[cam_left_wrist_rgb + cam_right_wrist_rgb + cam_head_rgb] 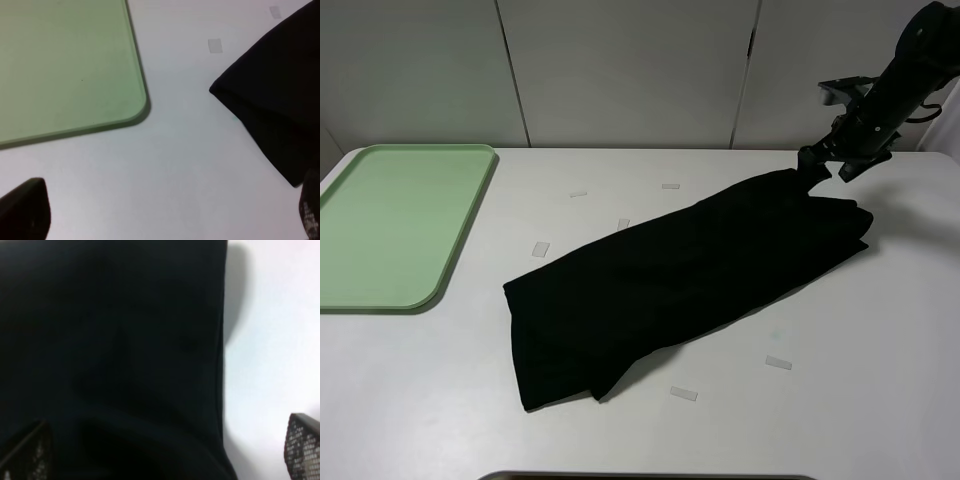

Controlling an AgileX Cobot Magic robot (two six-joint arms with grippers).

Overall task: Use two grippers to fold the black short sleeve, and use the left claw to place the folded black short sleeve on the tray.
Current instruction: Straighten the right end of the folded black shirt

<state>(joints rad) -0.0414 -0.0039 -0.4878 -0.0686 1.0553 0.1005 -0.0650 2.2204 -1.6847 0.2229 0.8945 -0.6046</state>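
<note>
black short sleeve (690, 280) folded | tray (390, 220) well apart | tape bits (541, 249) between

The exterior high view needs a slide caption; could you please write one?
Right gripper poised open at the far end of the folded black short sleeve on the table, green tray at left.

Black short sleeve (690, 270) (plain, no print showing), pale green tray (380, 290), white table (840, 380).
</note>
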